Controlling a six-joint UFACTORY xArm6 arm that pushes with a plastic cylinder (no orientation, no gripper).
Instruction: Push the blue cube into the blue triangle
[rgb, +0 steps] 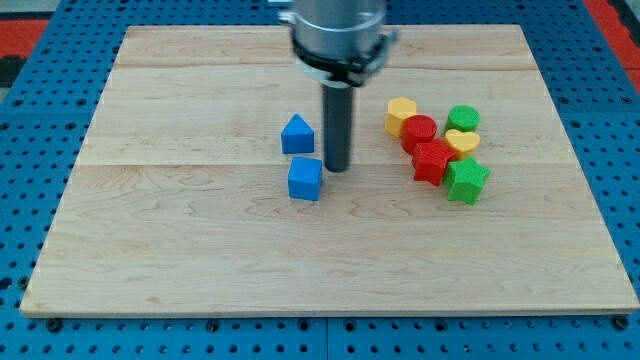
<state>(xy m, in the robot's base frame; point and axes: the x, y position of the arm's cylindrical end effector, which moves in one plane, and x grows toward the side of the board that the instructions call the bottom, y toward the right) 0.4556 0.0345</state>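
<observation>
Two blue blocks sit close together near the middle of the wooden board (200, 250): the blue triangle (297, 134) above, and the blue cube (305, 179) just below it and slightly toward the frame's right. A thin strip of bare wood shows between them, so they are near but apart. I carry no claw at all, only a straight dark rod, so there is nothing to be wide, narrow or holding. My tip (337, 168) rests on the board just right of the cube's upper right corner and lower right of the triangle; whether it touches the cube I cannot tell.

Off in the right of the frame lies a tight cluster, well apart from the blue pair: a yellow block (401, 115), a red cylinder (419, 132), a red block (432, 161), a green cylinder (463, 119), a yellow heart-like block (462, 142) and a green star-like block (466, 180).
</observation>
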